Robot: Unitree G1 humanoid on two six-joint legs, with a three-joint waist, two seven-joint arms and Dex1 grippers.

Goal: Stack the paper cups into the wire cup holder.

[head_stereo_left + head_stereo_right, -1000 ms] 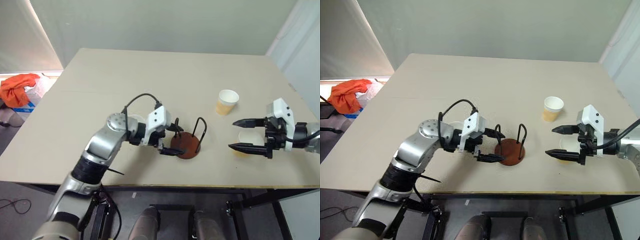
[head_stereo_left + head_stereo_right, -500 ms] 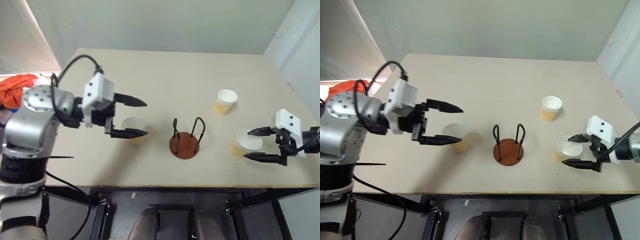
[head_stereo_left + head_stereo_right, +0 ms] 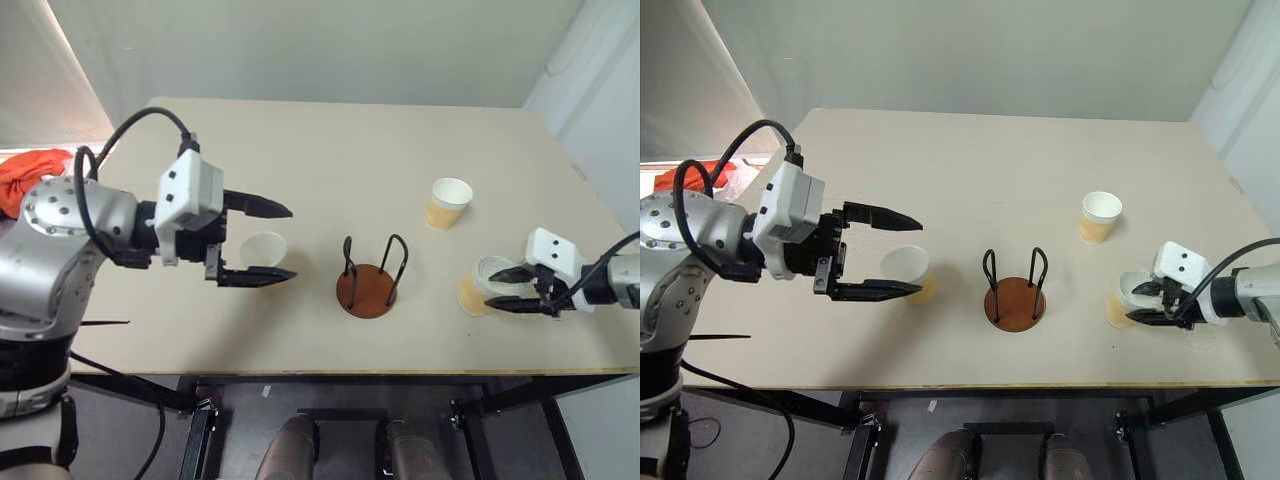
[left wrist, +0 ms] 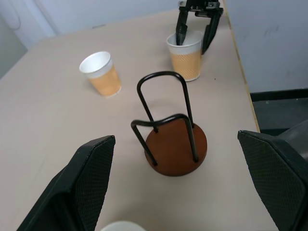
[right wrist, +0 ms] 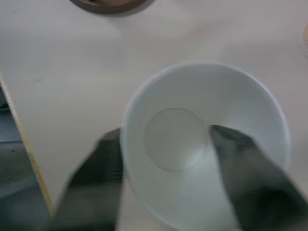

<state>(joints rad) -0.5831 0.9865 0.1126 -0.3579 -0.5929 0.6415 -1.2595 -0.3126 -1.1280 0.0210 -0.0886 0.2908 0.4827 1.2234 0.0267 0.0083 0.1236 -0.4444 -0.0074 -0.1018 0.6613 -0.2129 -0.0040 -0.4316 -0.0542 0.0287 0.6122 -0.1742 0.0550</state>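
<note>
No legible writing on cups. Beige table (image 3: 330,150), pale wall behind. Left gripper (image 3: 270,242) spread wide, empty; right gripper (image 3: 1143,303) closing on cup (image 3: 1124,300) wall.

**Three cups upright, holder empty**

The wire cup holder (image 3: 367,288), a reddish-brown disc with two black loops, stands mid-desk. Tan paper cups stand apart around it: one to its left (image 3: 263,251), one farther back to its right (image 3: 447,202), one at the right near the front edge (image 3: 482,287).
</note>
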